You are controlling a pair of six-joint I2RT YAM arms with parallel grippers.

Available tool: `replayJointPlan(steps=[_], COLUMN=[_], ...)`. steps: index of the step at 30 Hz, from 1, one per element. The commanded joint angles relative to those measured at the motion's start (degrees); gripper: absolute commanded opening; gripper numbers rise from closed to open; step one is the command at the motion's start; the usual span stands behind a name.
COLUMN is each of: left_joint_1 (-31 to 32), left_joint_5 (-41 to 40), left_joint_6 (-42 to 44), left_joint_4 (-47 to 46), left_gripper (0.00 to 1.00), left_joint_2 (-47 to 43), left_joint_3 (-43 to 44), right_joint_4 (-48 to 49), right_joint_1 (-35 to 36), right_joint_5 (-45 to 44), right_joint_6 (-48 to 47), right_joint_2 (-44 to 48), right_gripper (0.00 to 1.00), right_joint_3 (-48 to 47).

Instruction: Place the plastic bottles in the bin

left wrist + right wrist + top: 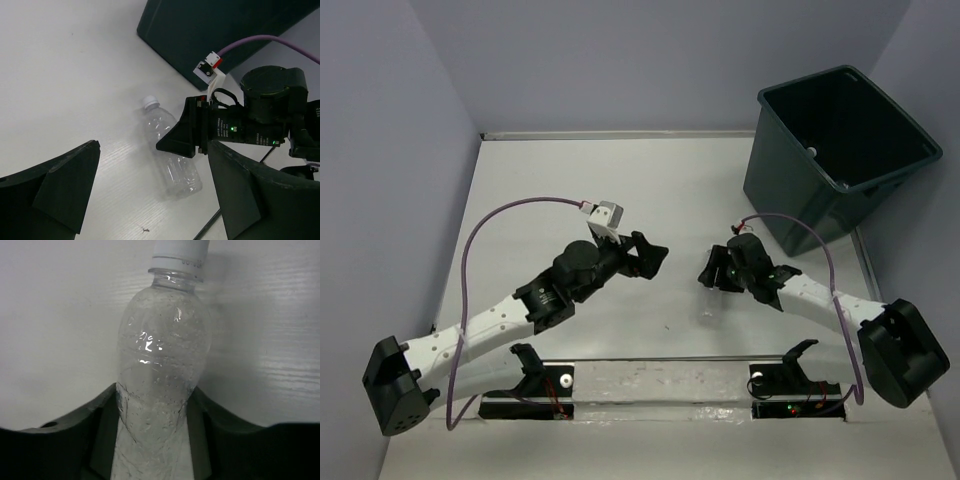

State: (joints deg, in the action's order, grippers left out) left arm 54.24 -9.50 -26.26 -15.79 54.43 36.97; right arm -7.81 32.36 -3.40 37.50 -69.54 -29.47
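Near the large dark green rectangular plastic bin (800, 210), off its near left corner, a small clear plastic bottle (160, 365) with a white cap lies on the white table (620, 170). The right gripper (710, 273) has its two black fingers closed against either side of the bottle's body. The left gripper (655, 252) (farther from the bin, beyond the bottle) hangs with fingers spread wide, holding nothing.

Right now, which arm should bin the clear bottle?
Right. The right pincer flanks the clear bottle, and the bin stands nearer that arm; the left pincer hangs open, apart.
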Motion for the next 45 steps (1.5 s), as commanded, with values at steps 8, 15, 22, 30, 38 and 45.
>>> replayJointPlan(steps=[8, 15, 22, 30, 38, 45], left_joint_1=[-0.2, -0.2, -0.2, -0.2, -0.2, -0.1], left_joint_5=[-9.7, -14.6, -15.1, -15.6, -15.5, -12.5], left_joint_6=[-1.3, 1.6, 3.1, 4.5, 5.5, 6.7], left_joint_4=[18.4, 27.8, 30.0, 33.1, 32.2, 26.9], left_gripper=[0.99, 0.99, 0.99, 0.99, 0.99, 0.99], left_joint_2=[-18.1, -25.8, -31.4, -31.5, -31.3, -28.2], left_joint_3=[9.3, 13.6, 12.1, 11.6, 12.6, 16.7], right_joint_4=[-4.4, 0.5, 28.2, 21.0, 1.7, -2.9], right_joint_1=[0.6, 0.6, -21.4, -24.9, -24.9, -24.9], right_joint_5=[-3.7, -40.7, -44.7, -41.3, -24.5, 4.3], right_joint_6=[-9.2, -40.3, -65.0, -55.9, -33.6, -14.4], right_joint_2=[16.3, 12.0, -6.2, -11.3, -2.4, 13.8], right_gripper=[0.20, 0.20, 0.21, 0.93, 1.00, 1.00], right_joint_3=[-24.2, -52.9, -60.8, -60.0, -69.8, -58.6])
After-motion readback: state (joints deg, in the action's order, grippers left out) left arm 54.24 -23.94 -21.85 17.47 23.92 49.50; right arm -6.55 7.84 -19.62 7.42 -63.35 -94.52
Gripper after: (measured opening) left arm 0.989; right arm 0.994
